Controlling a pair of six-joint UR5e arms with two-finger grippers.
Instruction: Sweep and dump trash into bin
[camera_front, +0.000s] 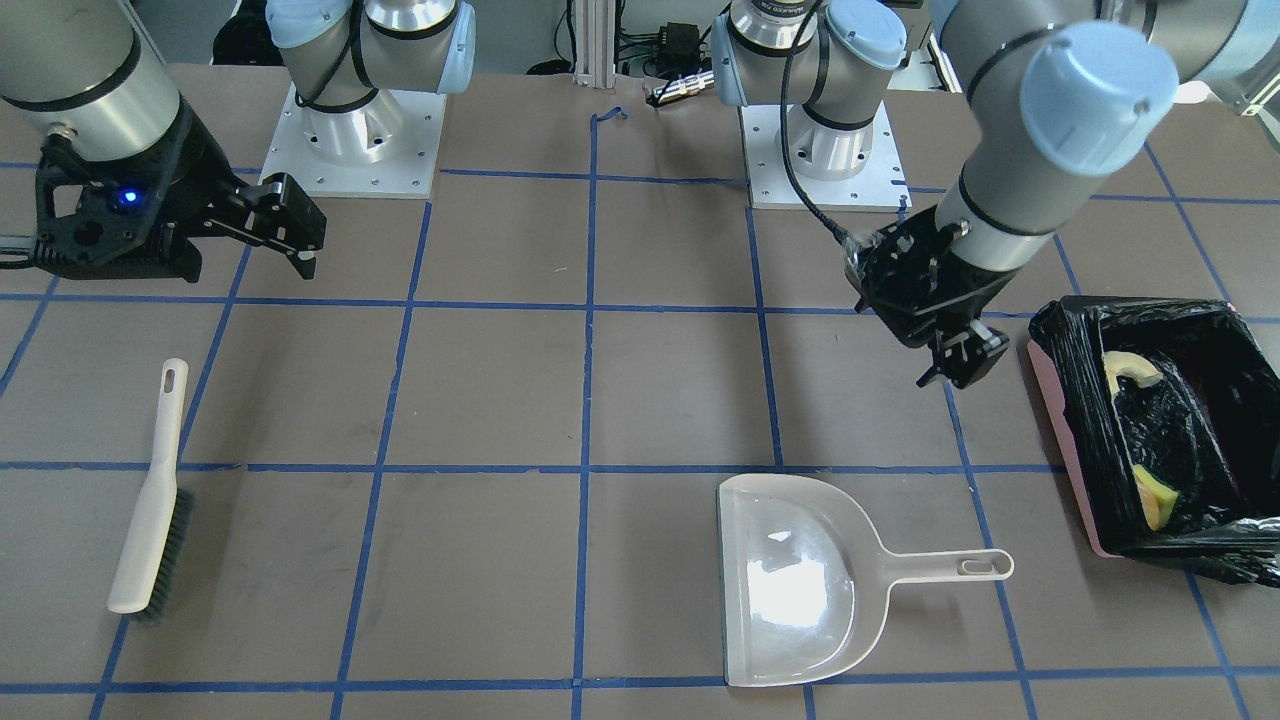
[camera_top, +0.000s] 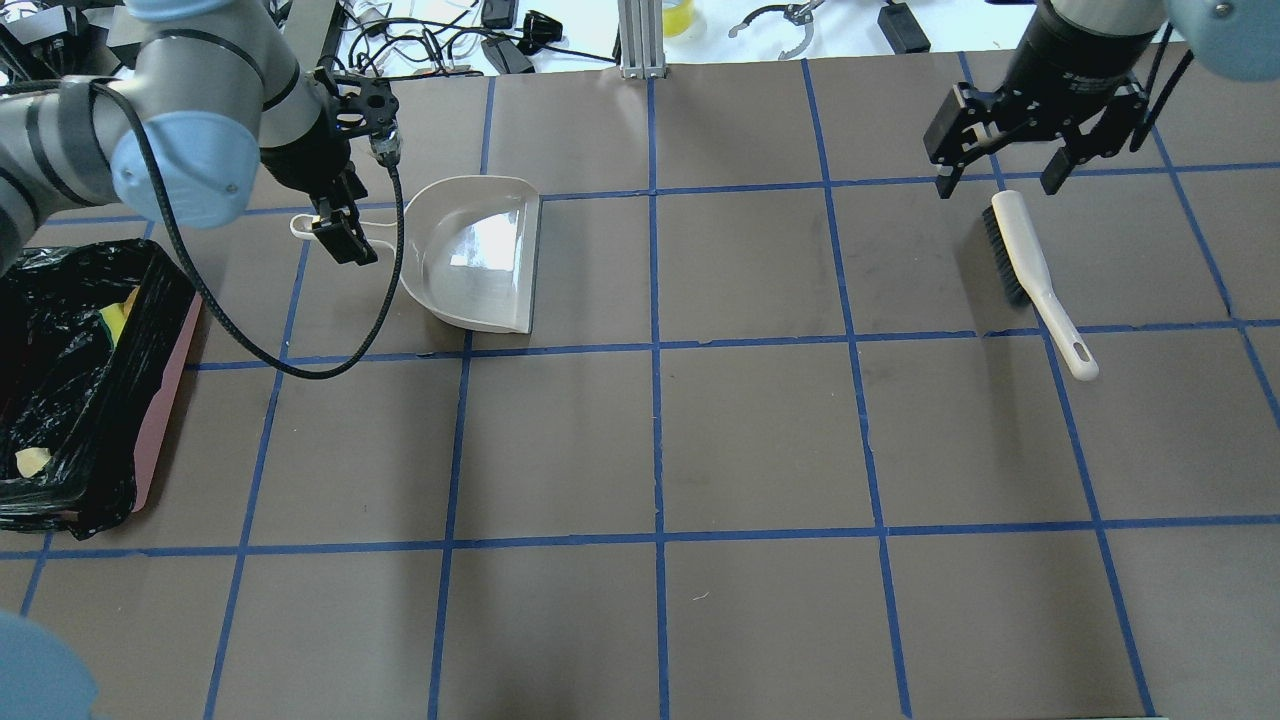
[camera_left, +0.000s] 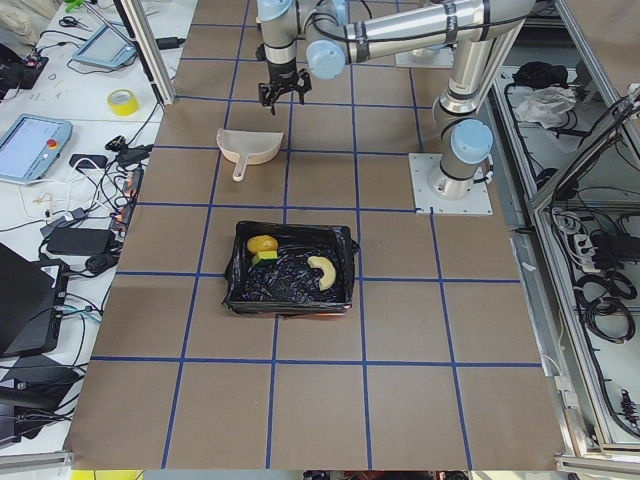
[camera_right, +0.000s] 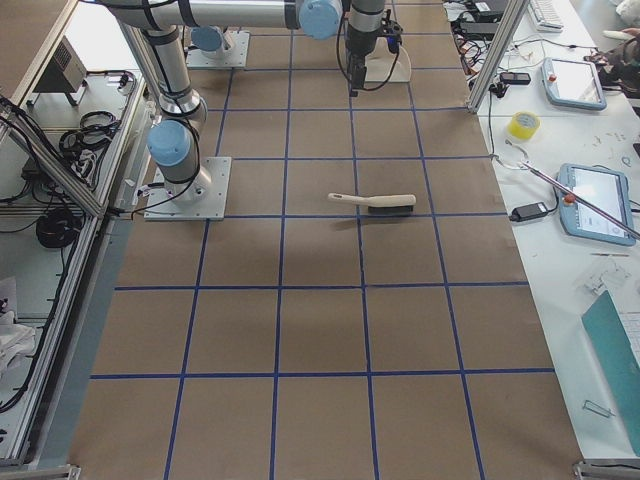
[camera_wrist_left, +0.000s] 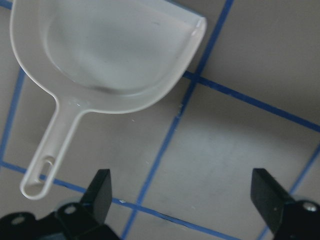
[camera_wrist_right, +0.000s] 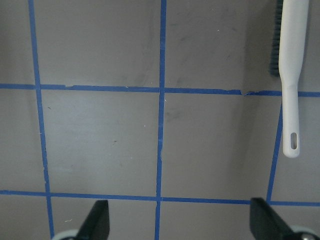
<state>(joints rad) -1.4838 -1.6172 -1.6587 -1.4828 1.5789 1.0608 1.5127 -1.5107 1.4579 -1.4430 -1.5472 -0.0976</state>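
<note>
trash (camera_left: 322, 270): three pieces, all inside the bin (camera_left: 236, 275), on its black bag
bin: one, on the counter (camera_front: 500, 400), at the end on the robot's left
dustpan (camera_front: 790, 580): one, flat on the counter, near the bin
brush (camera_front: 150, 500): one, flat, well apart from the dustpan
left pincer (camera_wrist_left: 182, 192): wide, nothing in it, above the counter near the dustpan's handle
right pincer (camera_wrist_right: 180, 210): wide, nothing in it, above the counter near the brush
</note>
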